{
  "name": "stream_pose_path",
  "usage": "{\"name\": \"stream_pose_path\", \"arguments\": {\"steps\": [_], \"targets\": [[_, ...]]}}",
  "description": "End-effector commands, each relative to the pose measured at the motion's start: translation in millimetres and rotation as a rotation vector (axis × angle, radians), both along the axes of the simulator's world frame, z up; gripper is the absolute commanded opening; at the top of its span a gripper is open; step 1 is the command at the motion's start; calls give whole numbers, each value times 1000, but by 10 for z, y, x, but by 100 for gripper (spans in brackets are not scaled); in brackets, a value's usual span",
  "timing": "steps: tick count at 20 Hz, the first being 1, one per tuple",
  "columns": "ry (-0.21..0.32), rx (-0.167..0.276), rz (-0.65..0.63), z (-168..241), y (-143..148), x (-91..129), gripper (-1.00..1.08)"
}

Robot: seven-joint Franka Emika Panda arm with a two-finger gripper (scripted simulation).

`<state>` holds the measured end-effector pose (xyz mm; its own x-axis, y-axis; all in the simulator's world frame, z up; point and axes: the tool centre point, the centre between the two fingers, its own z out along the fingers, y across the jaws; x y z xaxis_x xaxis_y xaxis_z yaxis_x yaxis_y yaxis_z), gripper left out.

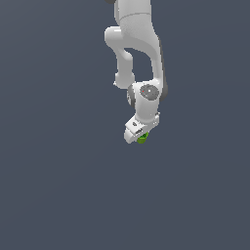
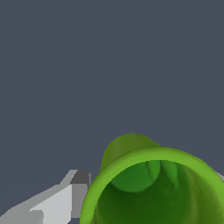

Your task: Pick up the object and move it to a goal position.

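Cup is sitting in my gripper just below centre of the exterior frame, the fingers clamping it from both sides, its hollow rim filling the lower right of the wrist view. I'm judging the pickup done and the carry remaining; no goal marker is showing. I'm seeing bare grey ground all round, so room is looking ample everywhere.
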<state>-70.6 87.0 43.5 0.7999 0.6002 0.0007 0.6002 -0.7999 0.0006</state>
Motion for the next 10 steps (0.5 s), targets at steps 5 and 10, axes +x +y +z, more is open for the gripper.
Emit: {"name": "stream_pose_path", "arguments": {"steps": [5,10], "targets": [[-1,0,-1,7,36,61,-100],[-1,0,-1,23,135,197,-100]]}}
